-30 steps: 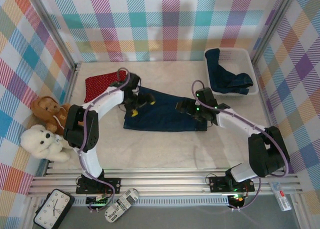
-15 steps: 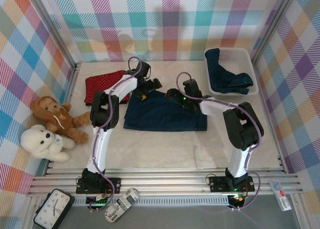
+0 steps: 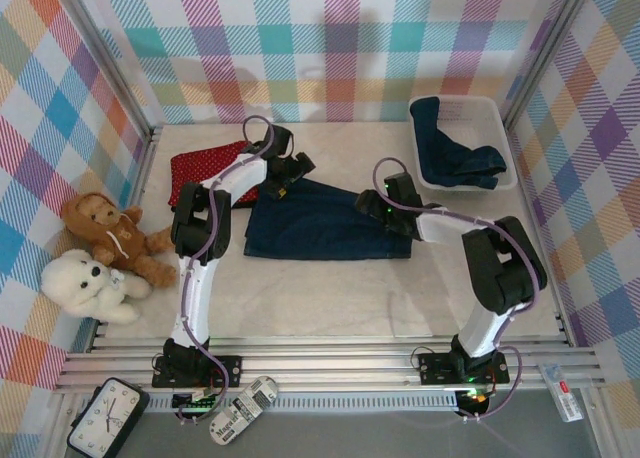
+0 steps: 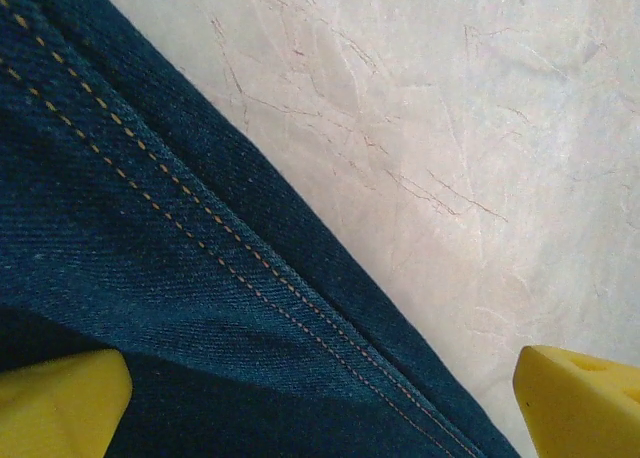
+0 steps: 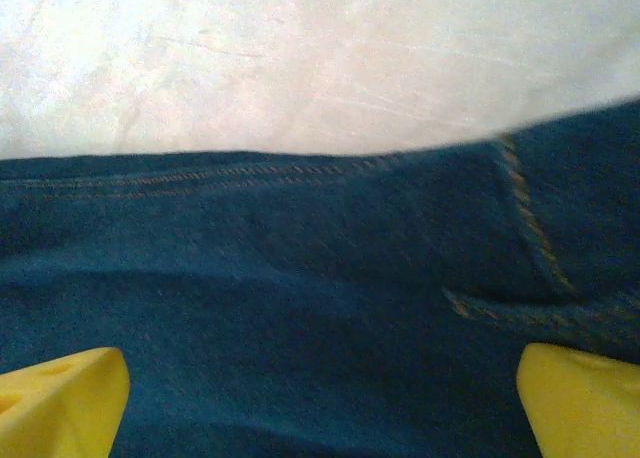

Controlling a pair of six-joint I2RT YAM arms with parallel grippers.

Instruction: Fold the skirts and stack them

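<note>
Left gripper (image 3: 288, 176): jaws fully apart, holding nothing. Its yellow fingers (image 4: 60, 403) straddle the stitched edge at the far-left corner of the denim skirt (image 3: 330, 228), one over cloth and one over bare table (image 3: 330, 308).
Right gripper (image 3: 374, 206): jaws wide apart, empty. Both fingers (image 5: 60, 398) sit over denim just inside the skirt's far edge, toward its right end.
Denim skirt: lies flat at mid-table. A seam junction shows in the right wrist view.
Red skirt (image 3: 205, 173): lies flat near the table's far-left corner, close to the denim skirt. The arm hides whether they touch.
Basket (image 3: 505, 118): stands at the far-right corner, with another dark blue skirt (image 3: 455, 158) bunched inside.
Step in hand: judged to be placing both grippers on the far edge, ready for a fold.
Next move: move the left gripper right, over the denim skirt's middle, and the right gripper to the skirt's right end.
Risk: the left gripper sits at the very edge, so a shallow bite may slip.
</note>
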